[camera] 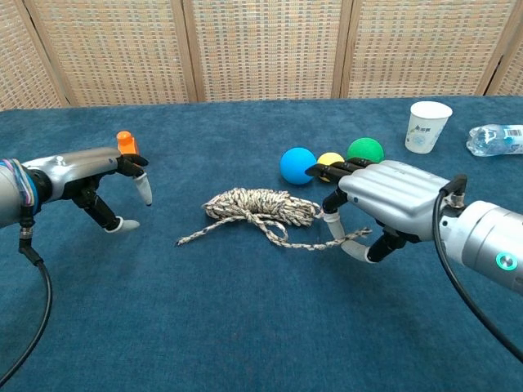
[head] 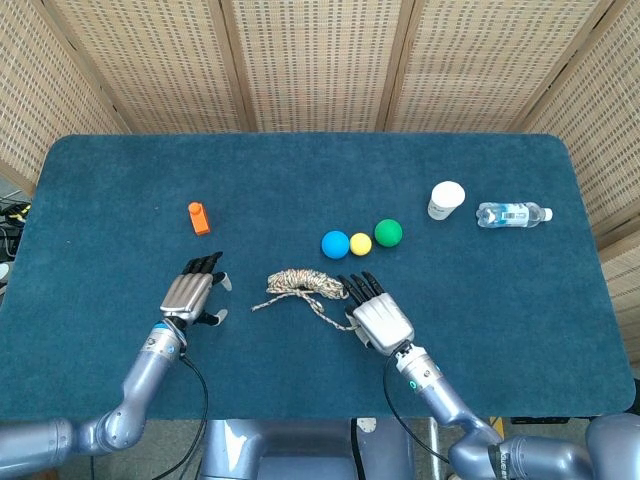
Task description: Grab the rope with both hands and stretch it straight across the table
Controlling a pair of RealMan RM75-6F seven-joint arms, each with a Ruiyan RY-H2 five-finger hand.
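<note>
1. The rope [camera: 260, 207] lies as a loose coiled bundle on the blue table [head: 500, 300], just in front of the blue ball [head: 335, 243], the landmark here. One frayed tail [camera: 196, 233] trails away from the bundle towards the robot's left; the other tail [camera: 327, 242] runs towards its right.

2. The right hand [camera: 384, 200] sits in front of and slightly right of the blue ball, at the rope's right tail. The chest view shows the thumb and a fingertip [camera: 329, 222] bracketing the strand, but whether they actually pinch it cannot be told.

3. The left hand [camera: 94, 175] hovers well to the left of the blue ball, apart from the rope, fingers spread and holding nothing.

4. The rope looks light, soft and limp, a braided cord that will offer no stiffness. Lifting the bundle would likely only drag the coils along.

5. The best holds appear to be the two free tails, pinched close to their tips, so the coils can pay out as the hands part. The rough braid should give fair grip.
</note>
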